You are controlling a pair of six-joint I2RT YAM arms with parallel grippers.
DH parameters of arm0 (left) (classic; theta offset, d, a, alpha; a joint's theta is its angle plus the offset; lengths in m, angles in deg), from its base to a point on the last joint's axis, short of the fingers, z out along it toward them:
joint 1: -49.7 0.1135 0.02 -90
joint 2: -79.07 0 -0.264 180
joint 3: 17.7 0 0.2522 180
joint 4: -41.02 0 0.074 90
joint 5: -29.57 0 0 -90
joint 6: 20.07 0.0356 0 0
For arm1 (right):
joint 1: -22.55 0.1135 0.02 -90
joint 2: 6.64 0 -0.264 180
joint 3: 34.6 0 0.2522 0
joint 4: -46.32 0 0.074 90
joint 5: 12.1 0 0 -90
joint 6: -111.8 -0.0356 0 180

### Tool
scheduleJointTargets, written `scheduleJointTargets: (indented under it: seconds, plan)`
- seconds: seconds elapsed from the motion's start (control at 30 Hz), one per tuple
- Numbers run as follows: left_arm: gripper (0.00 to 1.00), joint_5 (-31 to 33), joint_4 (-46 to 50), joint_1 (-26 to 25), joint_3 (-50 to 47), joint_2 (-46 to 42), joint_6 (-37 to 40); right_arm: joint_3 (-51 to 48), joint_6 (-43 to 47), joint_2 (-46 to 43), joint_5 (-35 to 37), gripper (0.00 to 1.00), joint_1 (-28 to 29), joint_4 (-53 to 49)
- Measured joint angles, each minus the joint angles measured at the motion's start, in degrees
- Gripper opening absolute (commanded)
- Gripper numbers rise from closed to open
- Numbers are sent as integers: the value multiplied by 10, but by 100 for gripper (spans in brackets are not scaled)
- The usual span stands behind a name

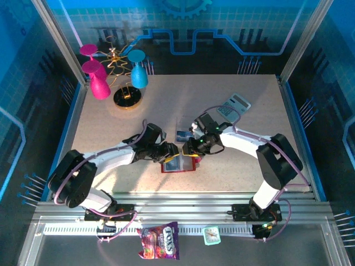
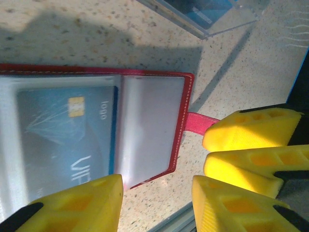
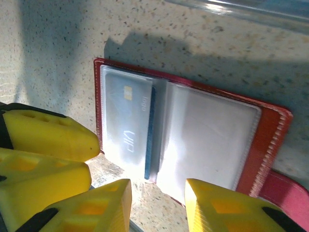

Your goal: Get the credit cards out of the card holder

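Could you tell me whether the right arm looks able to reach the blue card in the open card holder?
Probably yes: the card holder lies open, the blue card just ahead of the right fingers with nothing between, though a clear sleeve covers it.

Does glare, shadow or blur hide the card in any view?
Right wrist: glare whitens the near edge of the card holder, blue card legible. Left wrist: card clear, shadow across the table behind. Top external: card holder small, well lit.
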Motion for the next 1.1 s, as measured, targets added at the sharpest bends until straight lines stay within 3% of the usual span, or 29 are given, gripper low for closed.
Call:
scheduleJointTargets:
  seconds: [0.33, 0.9, 1.1]
  plan:
    - [43, 16, 18, 21, -50, -65, -7, 40, -9, 64, -20, 35, 26, 10]
    - [20, 10, 8, 33, -64, -25, -10, 46, -32, 81, -32, 30, 33, 38]
    - [16, 8, 8, 33, -64, -14, -8, 46, -35, 96, -34, 30, 34, 48]
